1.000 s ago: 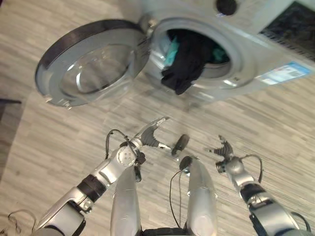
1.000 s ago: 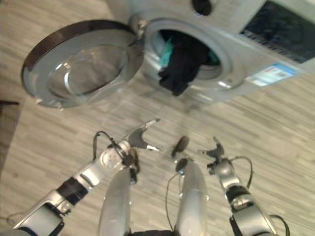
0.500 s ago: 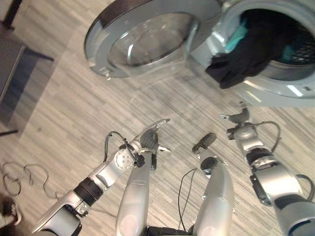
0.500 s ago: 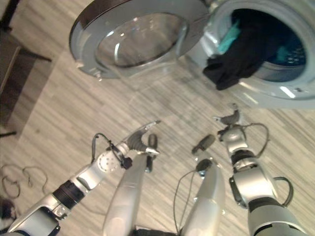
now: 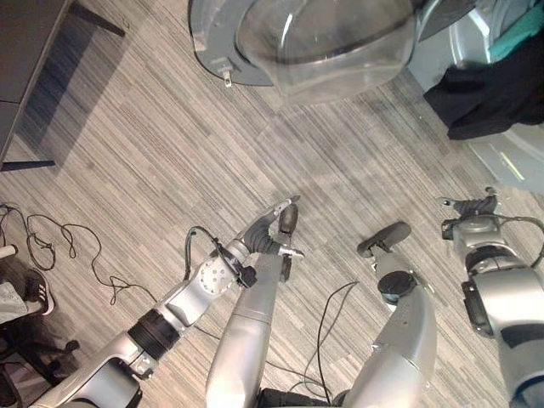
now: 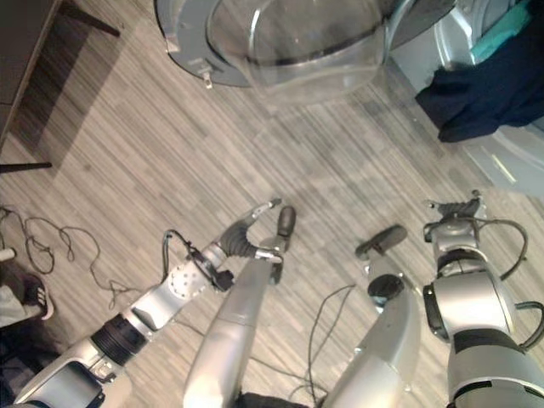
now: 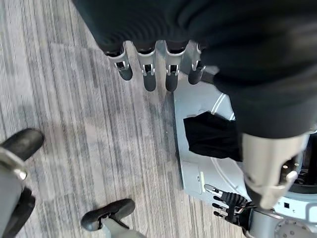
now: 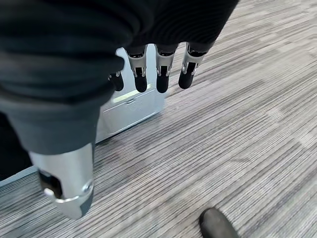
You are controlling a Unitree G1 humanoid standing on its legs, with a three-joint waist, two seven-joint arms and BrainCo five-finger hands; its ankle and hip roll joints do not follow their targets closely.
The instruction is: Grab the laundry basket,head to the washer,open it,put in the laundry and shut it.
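Laundry sits in the mouth of the washer: a dark garment hangs out over the lower lip of the opening, with a teal piece behind it, so loading looks done or nearly done and shutting the door is judged to be the remaining step. Washer door stands swung wide open, on the left side of the opening as the robot faces it, its glass bowl turned toward the floor. Left robot hand hangs over bare floor, well apart from the door and below its rim in the eye views, fingers straight and relaxed, grasping nothing. Right robot hand is near the washer front, just below the hanging garment, fingers likewise extended and released, empty. Door lies ahead and slightly right of the left robot hand, which is judged the better placed to push it shut toward the right; the right is the nearer to tuck in the overhanging garment first. No basket is held by either.
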